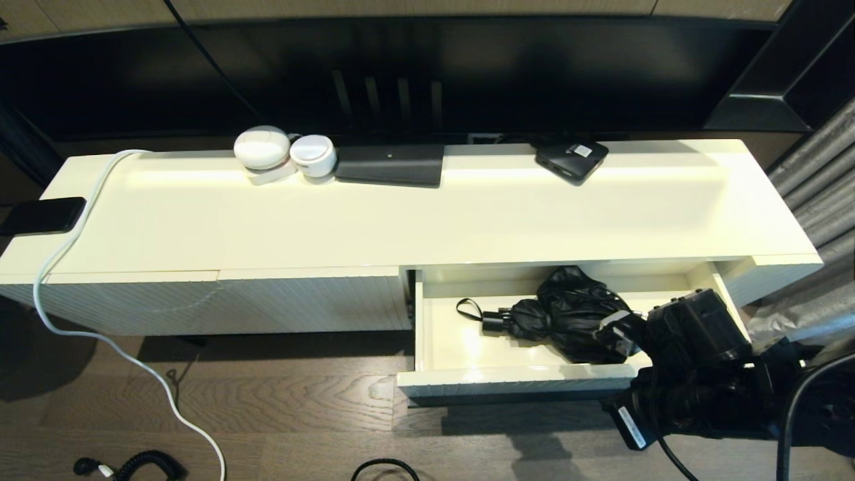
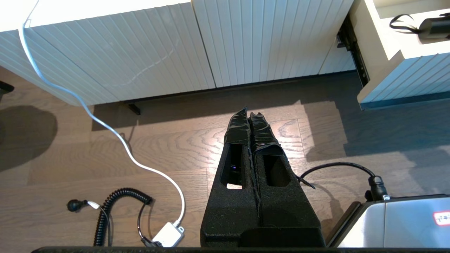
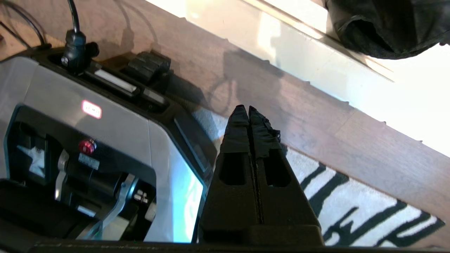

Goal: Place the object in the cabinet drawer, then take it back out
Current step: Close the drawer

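Note:
The cabinet drawer stands pulled open at the right half of the white cabinet, its ribbed front toward me. Inside lies the object, a black folded umbrella with its strap and handle pointing left. My right arm is low at the drawer's front right corner. Its gripper is shut and empty over the floor beside a patterned rug, clear of the umbrella. My left gripper is also shut and empty, hanging above the wooden floor in front of the closed ribbed panels.
On the cabinet top stand two white round devices, a flat black unit, a black box and a phone. A white cable runs down to the floor, near a coiled black cord. The robot base is beside the right gripper.

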You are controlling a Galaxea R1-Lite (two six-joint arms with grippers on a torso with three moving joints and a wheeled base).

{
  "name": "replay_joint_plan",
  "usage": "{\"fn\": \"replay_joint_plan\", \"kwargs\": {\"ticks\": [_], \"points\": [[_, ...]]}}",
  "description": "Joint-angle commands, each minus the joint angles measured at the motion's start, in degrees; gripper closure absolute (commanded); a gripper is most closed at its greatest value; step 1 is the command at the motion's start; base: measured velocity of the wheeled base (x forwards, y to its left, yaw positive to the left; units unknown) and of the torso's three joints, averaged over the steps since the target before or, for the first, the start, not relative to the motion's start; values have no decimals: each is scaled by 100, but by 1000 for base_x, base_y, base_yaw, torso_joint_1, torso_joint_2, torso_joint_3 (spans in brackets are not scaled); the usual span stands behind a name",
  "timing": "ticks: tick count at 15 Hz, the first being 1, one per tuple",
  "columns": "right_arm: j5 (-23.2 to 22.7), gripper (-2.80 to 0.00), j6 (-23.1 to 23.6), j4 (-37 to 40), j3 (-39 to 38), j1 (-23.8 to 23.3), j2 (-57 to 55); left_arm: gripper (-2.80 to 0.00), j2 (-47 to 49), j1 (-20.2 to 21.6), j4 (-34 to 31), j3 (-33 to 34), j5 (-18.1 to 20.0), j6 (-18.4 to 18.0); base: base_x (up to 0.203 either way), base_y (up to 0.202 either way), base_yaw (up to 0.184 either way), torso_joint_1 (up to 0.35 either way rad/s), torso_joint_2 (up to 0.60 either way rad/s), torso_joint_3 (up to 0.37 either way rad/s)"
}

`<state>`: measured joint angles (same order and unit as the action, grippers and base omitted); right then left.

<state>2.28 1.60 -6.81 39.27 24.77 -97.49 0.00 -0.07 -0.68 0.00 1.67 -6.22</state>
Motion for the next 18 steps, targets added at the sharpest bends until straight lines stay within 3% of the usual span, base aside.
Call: {"fn": "replay_joint_plan", "kwargs": {"ticks": [1,11,14,18], "points": [[6,0,7,-113,-131,1,6,0,0,-1,-2,0,0,-2,0,0,0,0,0,0],[325,0,7,-1694,-667,1,-274,0,0,7,-2,0,0,-2,0,0,0,0,0,0],[334,0,-16,-2496,-955,1,-456,0,0,7,-2,-9,0,-2,0,0,0,0,0,0],[343,0,-11,-2668,-1001,-7,-517,0,0,7,-2,0,0,-2,0,0,0,0,0,0]]}}
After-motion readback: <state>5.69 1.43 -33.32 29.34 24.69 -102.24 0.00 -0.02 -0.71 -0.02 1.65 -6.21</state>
